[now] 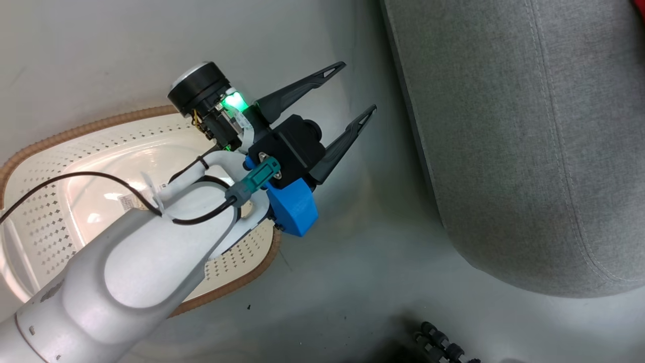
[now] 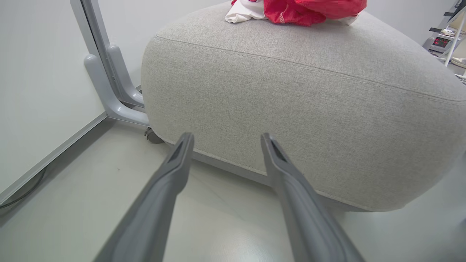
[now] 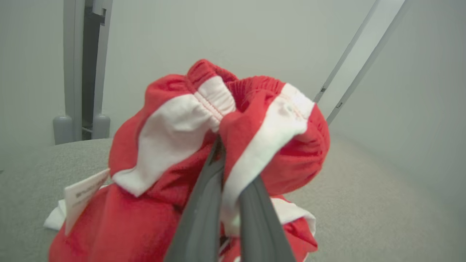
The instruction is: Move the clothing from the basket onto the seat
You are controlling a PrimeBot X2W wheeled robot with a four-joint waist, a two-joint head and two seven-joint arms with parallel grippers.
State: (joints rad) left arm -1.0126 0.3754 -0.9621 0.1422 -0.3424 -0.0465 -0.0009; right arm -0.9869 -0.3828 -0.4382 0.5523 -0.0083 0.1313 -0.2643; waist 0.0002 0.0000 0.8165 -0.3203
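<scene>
Close in, the pale left forearm (image 1: 126, 272) reaches across the cream basket (image 1: 40, 212), which sits on the floor (image 1: 352, 302). The left jaws are spread wide, dark fingers (image 1: 302, 91) clear of the basket's rim and hanging over bare floor between the basket and the grey seat (image 1: 529, 141), gripping nothing. From the left wrist, those tips point at the seat's rounded front edge, with a grey stand (image 2: 109, 91) beside it. And up top, there's the clothing (image 2: 309, 11): red and white, heaped on the cushion. Over at the right wrist, the right jaws are pinched tight on a bunched red fold with a white stripe, fingers (image 3: 204, 203) buried in the fabric, its elastic band puffed up above them. More red cloth and a white tag (image 3: 85, 191) lie below on the seat.
</scene>
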